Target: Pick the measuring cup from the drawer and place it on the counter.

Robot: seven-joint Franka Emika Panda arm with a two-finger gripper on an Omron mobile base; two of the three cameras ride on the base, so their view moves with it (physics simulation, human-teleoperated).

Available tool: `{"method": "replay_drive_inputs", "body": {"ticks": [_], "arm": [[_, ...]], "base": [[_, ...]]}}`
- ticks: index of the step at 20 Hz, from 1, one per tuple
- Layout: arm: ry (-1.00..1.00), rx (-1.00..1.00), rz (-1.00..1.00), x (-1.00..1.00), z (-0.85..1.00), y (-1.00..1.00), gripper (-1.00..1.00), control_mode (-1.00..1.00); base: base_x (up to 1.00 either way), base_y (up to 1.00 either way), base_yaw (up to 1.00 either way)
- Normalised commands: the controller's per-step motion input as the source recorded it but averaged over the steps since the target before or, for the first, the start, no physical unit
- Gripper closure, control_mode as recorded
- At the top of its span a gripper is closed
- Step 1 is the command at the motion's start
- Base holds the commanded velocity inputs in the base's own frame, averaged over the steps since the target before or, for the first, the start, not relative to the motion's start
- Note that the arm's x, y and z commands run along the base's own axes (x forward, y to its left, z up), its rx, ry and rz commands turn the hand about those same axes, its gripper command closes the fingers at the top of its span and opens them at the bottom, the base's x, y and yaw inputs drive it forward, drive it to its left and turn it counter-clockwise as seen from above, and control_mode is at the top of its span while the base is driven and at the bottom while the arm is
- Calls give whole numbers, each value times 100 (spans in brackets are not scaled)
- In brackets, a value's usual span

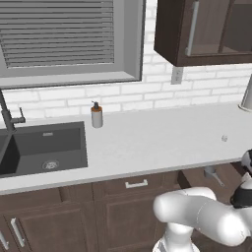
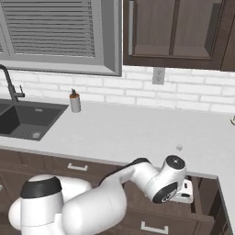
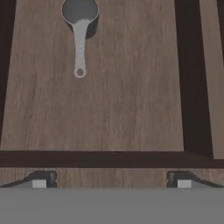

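Small grey metal measuring cup (image 3: 79, 26) cut off at hand view's top; wide brown wooden drawer (image 3: 131, 96) floor bare around it; tool (image 3: 111, 179) fingers apart, holding nothing.

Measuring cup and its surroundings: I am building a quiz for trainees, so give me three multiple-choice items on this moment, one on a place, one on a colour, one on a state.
1. Where is the measuring cup?
A. On the counter beside the sink
B. On the floor of the open drawer
C. Between the fingers of the gripper

2. What colour is the counter?
A. Light grey-white
B. Black
C. Dark brown

3. How is the gripper?
A. Shut on the cup's handle
B. Shut on the soap bottle
C. Open, holding nothing

Answers:
1 B: in the hand view the cup lies on the brown wood of the drawer, handle toward the gripper.
2 A: both base views show a pale stone top above dark cabinets.
3 C: the two fingertips stand wide apart at the bottom of the hand view, well short of the cup.
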Motion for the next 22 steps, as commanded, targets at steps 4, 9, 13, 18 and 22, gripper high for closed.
{"method": "replay_drive_inputs", "body": {"ticks": [4,9,13,18,22], "arm": [[0,0,0,1,-40,0,-100,-100],[1,0,0,0,-43,0,-100,-100],[2,0,0,-28,-22,-6,-100,-100],[8,0,0,-73,-12,-41,-100,-100],[12,0,-1,-94,-22,-49,-100,-100]], "base": [[0,0,0],[0,0,0],[0,0,0],[0,0,0],[0,0,0]]}}
